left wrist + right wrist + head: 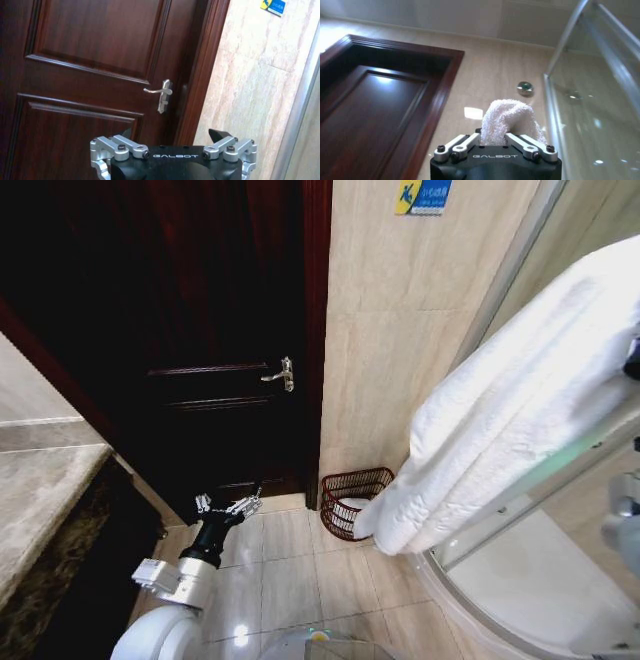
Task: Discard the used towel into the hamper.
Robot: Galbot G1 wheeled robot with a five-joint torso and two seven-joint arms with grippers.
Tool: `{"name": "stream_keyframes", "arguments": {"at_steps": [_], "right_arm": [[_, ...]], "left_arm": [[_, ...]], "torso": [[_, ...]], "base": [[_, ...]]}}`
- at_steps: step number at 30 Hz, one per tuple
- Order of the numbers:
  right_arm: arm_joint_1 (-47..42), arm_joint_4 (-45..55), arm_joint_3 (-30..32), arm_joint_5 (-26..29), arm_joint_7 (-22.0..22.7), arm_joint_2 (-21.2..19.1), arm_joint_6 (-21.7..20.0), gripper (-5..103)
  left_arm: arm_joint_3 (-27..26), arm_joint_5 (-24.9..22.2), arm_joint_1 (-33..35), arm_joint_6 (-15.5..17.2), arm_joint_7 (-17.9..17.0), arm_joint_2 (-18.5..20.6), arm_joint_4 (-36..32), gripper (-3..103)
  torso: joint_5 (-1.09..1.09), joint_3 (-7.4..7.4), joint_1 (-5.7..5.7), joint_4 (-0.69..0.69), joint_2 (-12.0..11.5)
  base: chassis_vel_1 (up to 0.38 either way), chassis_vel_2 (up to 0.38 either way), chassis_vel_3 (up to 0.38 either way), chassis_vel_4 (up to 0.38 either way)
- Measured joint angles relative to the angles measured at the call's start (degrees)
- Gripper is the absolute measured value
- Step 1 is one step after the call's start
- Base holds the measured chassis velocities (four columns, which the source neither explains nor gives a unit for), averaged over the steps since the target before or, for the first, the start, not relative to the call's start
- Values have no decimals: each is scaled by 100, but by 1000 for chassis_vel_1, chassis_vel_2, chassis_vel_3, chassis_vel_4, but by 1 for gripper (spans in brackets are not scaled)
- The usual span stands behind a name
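A large white towel (520, 400) hangs in a long fold across the right of the head view. Its lower end droops beside the hamper (352, 485), a low dark reddish-brown open-weave basket standing on the floor against the tiled wall. In the right wrist view my right gripper (495, 140) is shut on a bunched end of the towel (509, 114), held high near the shower glass. My left gripper (228, 505) hovers well above the floor to the left of the hamper, open and holding nothing; the left wrist view shows its fingers (218, 135) spread toward the door.
A dark wooden door (200, 330) with a metal handle (283, 374) fills the back left. A stone counter (40, 500) runs along the left. The curved glass shower enclosure (520, 570) takes the right. Pale floor tiles (290, 570) lie between my left arm and the hamper.
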Motion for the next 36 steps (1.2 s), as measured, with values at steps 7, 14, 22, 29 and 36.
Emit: {"name": "stream_keyframes", "arguments": {"at_steps": [7, 14, 22, 29, 36], "right_arm": [[253, -310, -595, -341, -154, -16, 168, 8], [417, -427, -791, -350, -229, -61, 168, 8], [983, -916, -1201, -343, -357, -162, 321, 8], [1453, -1368, -1518, -309, -464, -168, 410, 8], [1967, -2040, -1916, -265, -752, -102, 570, 8]], "left_arm": [[0, -1, 0, 0, 0, 0, 0, 100], [0, 0, 0, 0, 0, 0, 0, 100], [0, 0, 0, 0, 0, 0, 0, 100], [0, 0, 0, 0, 0, 0, 0, 100], [0, 0, 0, 0, 0, 0, 0, 100]], "torso": [[1, 0, 0, 1, 0], [1, 0, 0, 0, 0], [2, 0, 0, 1, 0], [1, 0, 0, 1, 0], [2, 1, 0, 0, 0]], "base": [[0, 0, 0, 0], [0, 0, 0, 0], [0, 0, 0, 0], [0, 0, 0, 0], [0, 0, 0, 0]]}}
